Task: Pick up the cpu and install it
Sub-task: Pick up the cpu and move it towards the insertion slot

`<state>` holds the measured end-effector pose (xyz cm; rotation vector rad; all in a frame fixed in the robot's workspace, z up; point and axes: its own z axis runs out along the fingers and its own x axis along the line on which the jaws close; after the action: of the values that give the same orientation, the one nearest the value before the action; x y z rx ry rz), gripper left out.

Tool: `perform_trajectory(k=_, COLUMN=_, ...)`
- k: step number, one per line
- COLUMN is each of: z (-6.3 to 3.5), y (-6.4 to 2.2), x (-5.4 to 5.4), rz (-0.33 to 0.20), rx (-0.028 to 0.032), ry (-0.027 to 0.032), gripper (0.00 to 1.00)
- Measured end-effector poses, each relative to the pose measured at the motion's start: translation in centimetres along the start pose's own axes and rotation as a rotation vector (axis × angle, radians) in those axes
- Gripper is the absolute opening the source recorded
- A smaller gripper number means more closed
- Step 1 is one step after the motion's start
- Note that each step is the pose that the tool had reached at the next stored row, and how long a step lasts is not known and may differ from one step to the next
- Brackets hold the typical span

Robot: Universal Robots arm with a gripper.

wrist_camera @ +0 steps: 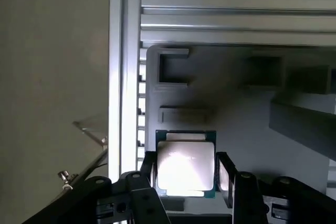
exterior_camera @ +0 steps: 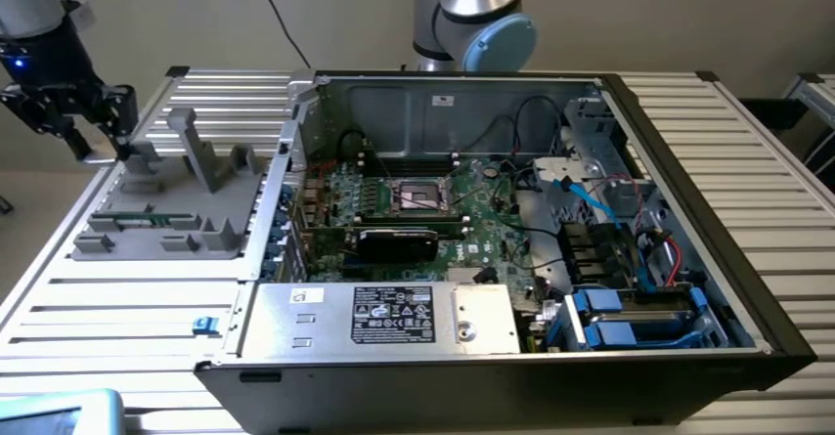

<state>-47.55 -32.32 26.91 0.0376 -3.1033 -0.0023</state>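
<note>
Wrist view: 2 fingers [wrist_camera: 224, 174] apparently clamp the cpu [wrist_camera: 185, 163] above a grey holder [wrist_camera: 236, 129].

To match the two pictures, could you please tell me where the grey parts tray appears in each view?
Exterior view: grey parts tray at the exterior view's left, beside the computer case.
Wrist view: grey parts tray beneath the cpu.
Shared landmark: the slatted table.

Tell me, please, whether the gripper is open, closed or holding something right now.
Gripper: fingers closed on the cpu, one against each side edge.
</note>
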Motion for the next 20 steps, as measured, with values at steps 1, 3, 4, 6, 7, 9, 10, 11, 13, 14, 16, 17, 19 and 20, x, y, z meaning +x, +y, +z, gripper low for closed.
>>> perform_trajectory(k=1, z=-0.42, y=0.0, x=0.0, rz=0.0, rx=0.0, ry=0.0, gripper=0.56)
perform_trajectory(k=3, z=-1.3, y=0.0, x=-0.1, rz=0.0, rx=0.0, ry=0.0001, gripper=0.56)
perform_trajectory(k=4, z=-1.72, y=0.0, x=-0.1, rz=0.0, rx=0.0, ry=0.0, gripper=0.56)
perform_trajectory(k=6, z=-2.62, y=-0.01, x=-0.2, rz=0.0, rx=0.0, ry=0.0001, gripper=0.56)
perform_trajectory(k=7, z=-3.12, y=-0.01, x=-0.3, rz=0.0, rx=0.0, ry=0.0, gripper=0.56)
perform_trajectory(k=9, z=-4.03, y=-0.01, x=-0.7, rz=0.0, rx=0.0001, ry=0.0001, gripper=0.56)
perform_trajectory(k=10, z=-4.49, y=-0.02, x=-0.9, rz=0.0, rx=0.0, ry=0.0001, gripper=0.56)
perform_trajectory(k=11, z=-4.95, y=-0.02, x=-1.1, rz=0.0, rx=0.0, ry=0.0, gripper=0.56)
perform_trajectory(k=13, z=-5.87, y=-0.03, x=-1.5, rz=0.0, rx=0.0, ry=0.0001, gripper=0.56)
perform_trajectory(k=14, z=-6.33, y=-0.04, x=-1.7, rz=0.0, rx=0.0, ry=0.0, gripper=0.56)
perform_trajectory(k=16, z=-7.25, y=-0.05, x=-2.3, rz=0.0, rx=-0.0001, ry=0.0, gripper=0.56)
perform_trajectory(k=17, z=-7.65, y=-0.06, x=-2.6, rz=0.0, rx=-0.0001, ry=0.0001, gripper=0.56)
perform_trajectory(k=19, z=-8.27, y=-0.07, x=-3.1, rz=0.0, rx=0.0, ry=0.0003, gripper=0.56)
perform_trajectory(k=20, z=-8.54, y=-0.08, x=-3.4, rz=0.0, rx=0.0, ry=0.0003, gripper=0.56)
